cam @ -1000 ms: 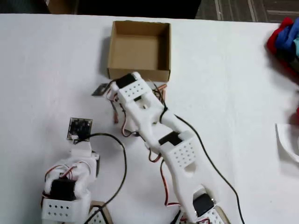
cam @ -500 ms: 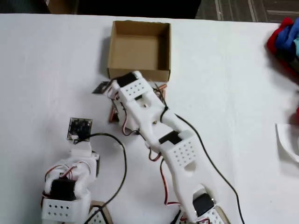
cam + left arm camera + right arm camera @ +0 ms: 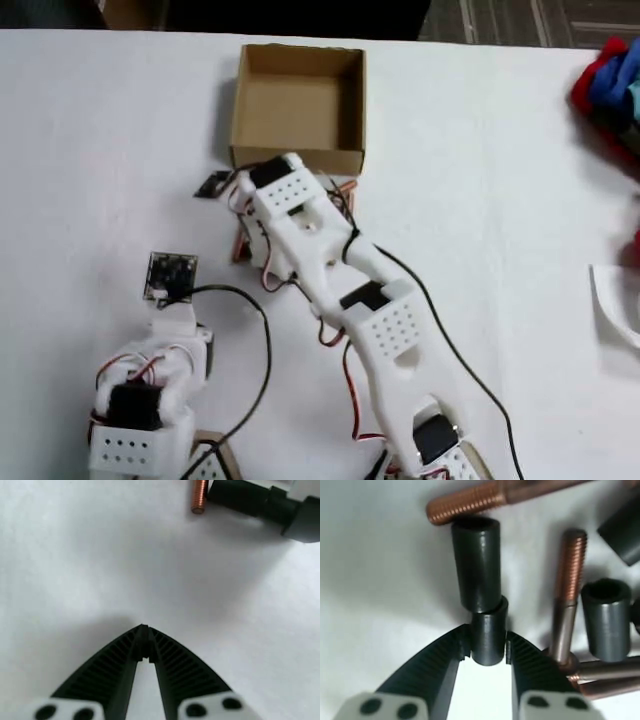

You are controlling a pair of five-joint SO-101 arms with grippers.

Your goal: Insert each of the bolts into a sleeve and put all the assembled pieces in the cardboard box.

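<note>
My right gripper (image 3: 487, 641) is shut on the end of a short black sleeve (image 3: 489, 630) lying on the white table. A second black sleeve (image 3: 476, 562) lies end to end with it. Copper bolts (image 3: 570, 575) and another black sleeve (image 3: 606, 620) lie close beside them. In the high view the right arm (image 3: 300, 215) hangs over this pile, just in front of the open cardboard box (image 3: 295, 158); one bolt (image 3: 240, 240) peeks out beside it. My left gripper (image 3: 143, 632) is shut on nothing, low over bare table, with a copper bolt tip (image 3: 199, 497) farther off.
The left arm (image 3: 150, 395) sits folded at the near left edge, its black cable (image 3: 262, 340) curling toward the right arm. Coloured cloth (image 3: 610, 80) and a white object (image 3: 615, 300) lie at the far right. Open table stretches to the left and right of the box.
The right arm's wrist has shifted slightly to the left over the pile. The left arm has not moved.
</note>
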